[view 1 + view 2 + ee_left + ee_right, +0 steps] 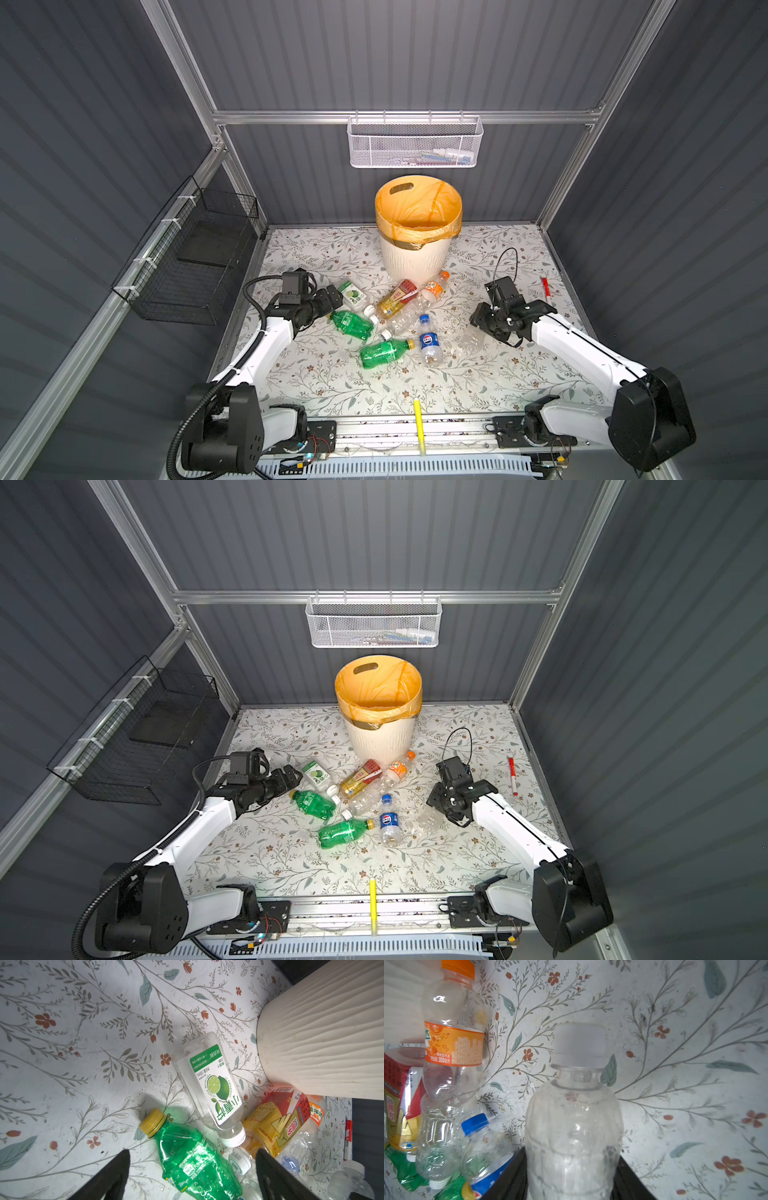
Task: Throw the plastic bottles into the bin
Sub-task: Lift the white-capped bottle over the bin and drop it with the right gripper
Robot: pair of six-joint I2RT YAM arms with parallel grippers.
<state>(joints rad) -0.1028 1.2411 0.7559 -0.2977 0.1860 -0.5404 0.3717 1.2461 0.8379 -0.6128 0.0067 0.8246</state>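
R gripper (571, 1172) is clamped on a clear white-capped bottle (574, 1122), low over the table beside the pile. L gripper (193, 1153) hangs spread open over a green bottle (187, 1159). Step looks like pick-up; next calls for a lift & carry to the bin (415, 257), back centre, w/ release above its rim.

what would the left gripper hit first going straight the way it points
Probably the yellow-capped green bottle, framed between the fingertips of the open left gripper; the lime-label bottle lies beyond. Depth unclear.
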